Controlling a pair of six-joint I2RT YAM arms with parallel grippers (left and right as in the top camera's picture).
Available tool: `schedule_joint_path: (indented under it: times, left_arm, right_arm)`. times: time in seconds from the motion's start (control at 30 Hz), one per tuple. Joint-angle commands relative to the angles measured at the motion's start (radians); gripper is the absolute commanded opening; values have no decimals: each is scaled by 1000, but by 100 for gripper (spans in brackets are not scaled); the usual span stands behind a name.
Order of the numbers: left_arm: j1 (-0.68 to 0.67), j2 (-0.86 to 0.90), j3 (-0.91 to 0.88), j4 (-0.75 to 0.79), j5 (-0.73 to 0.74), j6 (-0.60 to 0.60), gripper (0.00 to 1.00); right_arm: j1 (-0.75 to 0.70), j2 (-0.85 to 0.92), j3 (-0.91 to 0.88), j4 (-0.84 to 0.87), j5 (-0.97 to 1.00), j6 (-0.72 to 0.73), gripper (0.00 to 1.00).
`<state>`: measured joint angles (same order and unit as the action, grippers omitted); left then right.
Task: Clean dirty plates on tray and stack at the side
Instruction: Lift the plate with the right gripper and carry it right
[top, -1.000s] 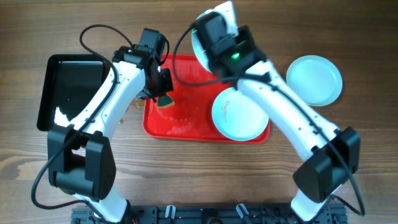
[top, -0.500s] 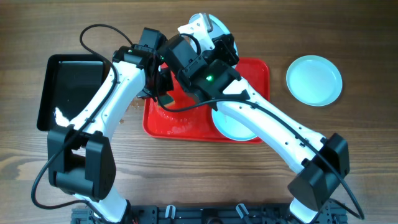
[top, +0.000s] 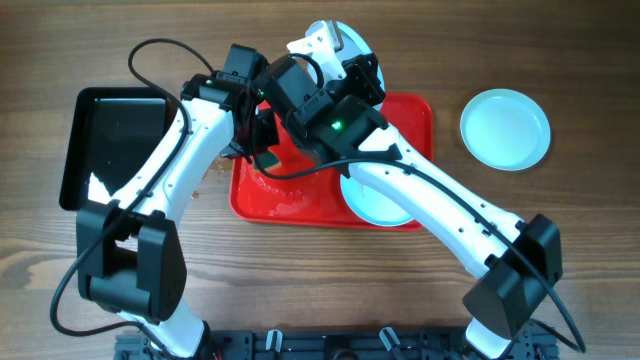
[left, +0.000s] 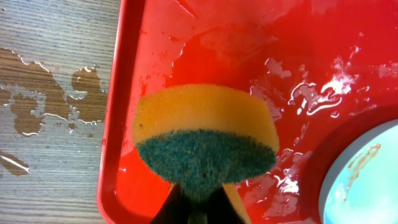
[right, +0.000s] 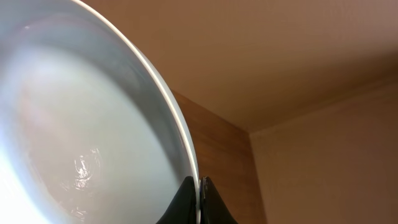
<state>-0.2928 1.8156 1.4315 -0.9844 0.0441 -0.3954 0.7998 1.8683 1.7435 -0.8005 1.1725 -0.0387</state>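
My left gripper (left: 199, 208) is shut on a yellow sponge (left: 205, 134) with a green scouring face. It holds the sponge over the wet left end of the red tray (top: 290, 200). One plate (top: 372, 205) with brown smears (left: 364, 163) lies on the tray's right part, half hidden under my right arm. My right gripper (right: 199, 200) is shut on the rim of a second plate (right: 81, 124). That plate (top: 352, 42) is held tilted in the air over the tray's far edge. A third pale mint plate (top: 505, 128) rests on the table to the right of the tray.
A black glossy tray (top: 110, 140) sits on the table left of the red tray. Water puddles (left: 56, 99) wet the wood beside the red tray's left rim. My right arm (top: 430, 200) crosses over the red tray's right half.
A second ago my right arm swung left with its plate, toward the left arm, and has held still since. The left gripper and sponge have hardly moved.
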Motion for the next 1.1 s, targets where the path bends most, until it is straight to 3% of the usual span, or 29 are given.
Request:
schedule_joint_path:
  times: [0.0,0.13,0.47,0.6,0.63,0.73,0.83,0.97,1.07]
  left_arm:
    - [3,-9,-6,5,12,-5,4]
    - [3,-9,-6,7,12,-5,4]
    - [3,-9,-6,8,12,-5,4]
    - [3,-9,-6,8,12,-5,4]
    - [3,-9,-6,8,12,-5,4]
    - [3,-9,-6,8,12,-5,4]
    - [3,-9,-6,8,12,-5,4]
    - [3,-9,-6,7,12,-5,4]
    - [3,-9,-6,7,12,-5,4]
  right_arm:
    - [-1,-8,10,-8,33,59,4]
    - [-1,-8,10,-43,25,158,4]
    - [-1,-8,10,-61,-13,145,4]
    - [-6,-8,10,-108,-257,47,4]
    - [-7,-9,10,-121,-233,53,4]
    - [-10,-20,10,-135,-131,218,4]
    - [-32,-19,10,-138,-229,105,4]
    - [-99,-48,10,-196,-247,350,4]
    - [-208,-88,10,-229,-481,357,4]
